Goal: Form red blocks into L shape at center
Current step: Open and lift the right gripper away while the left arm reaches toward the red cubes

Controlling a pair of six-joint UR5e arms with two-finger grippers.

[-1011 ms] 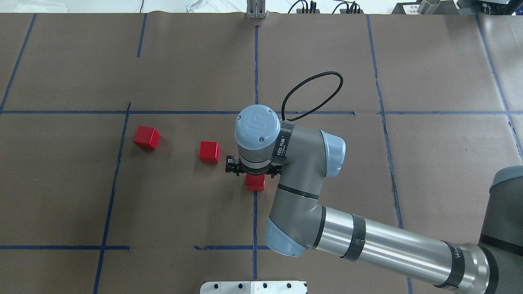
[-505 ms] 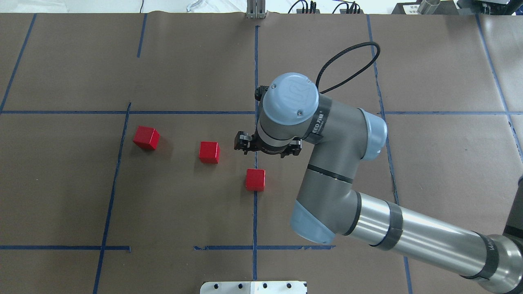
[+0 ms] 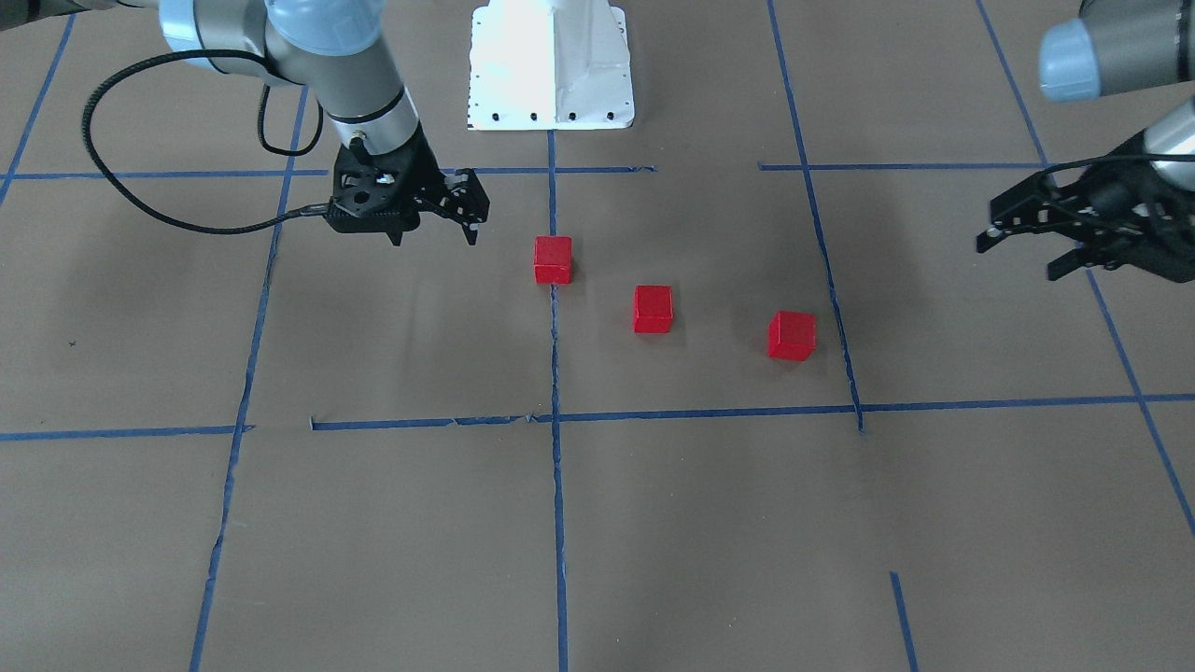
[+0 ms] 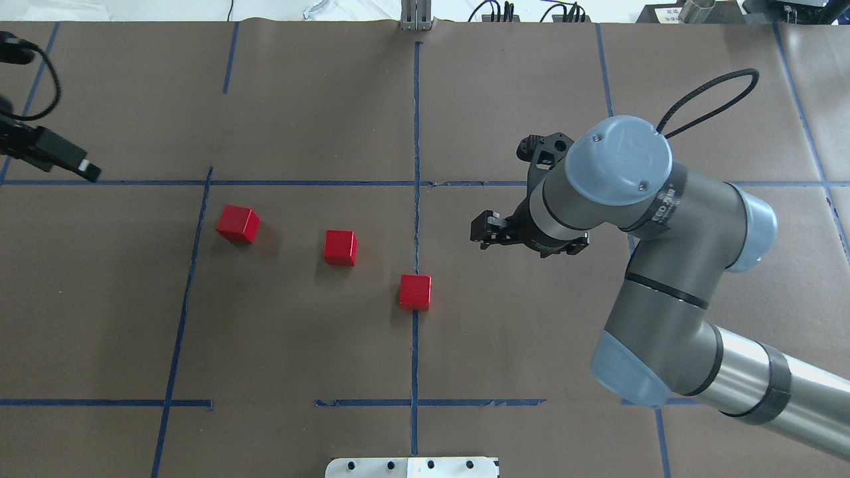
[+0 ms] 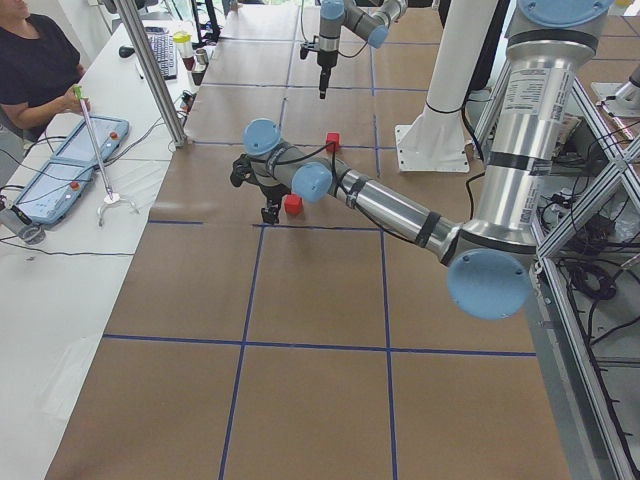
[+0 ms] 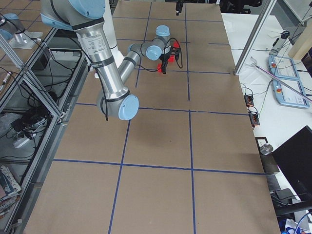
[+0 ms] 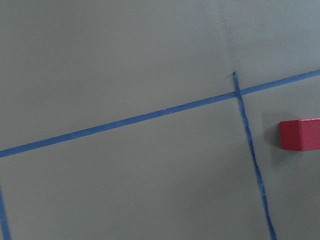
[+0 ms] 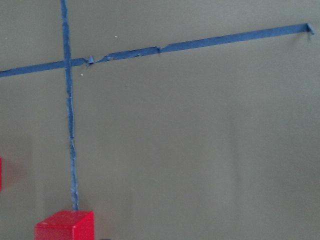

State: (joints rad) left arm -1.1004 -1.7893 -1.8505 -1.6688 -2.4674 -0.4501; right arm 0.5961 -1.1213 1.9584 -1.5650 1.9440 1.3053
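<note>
Red blocks (image 4: 340, 247): three, resting on the table (image 4: 299, 99) in a slanting row, each apart from the next; no L formed.
Nearest block (image 4: 415, 292): at the center (image 4: 372, 332), sitting on the blue tape line (image 4: 414, 358).
Other two: off toward the robot's left, the outermost block (image 4: 237, 224) near a grid line.
Right fingers (image 3: 470, 219): spread, empty, above the table, on the robot's right of the blocks.
Left fingers (image 3: 1018, 217): spread, empty, well apart from the blocks, out at the robot's left.

The brown-papered table (image 4: 305, 113) bore a blue tape grid (image 4: 312, 182). Three red blocks (image 4: 340, 247) lay apart on it, the rightmost block (image 4: 415, 292) sitting on a tape line.
</note>
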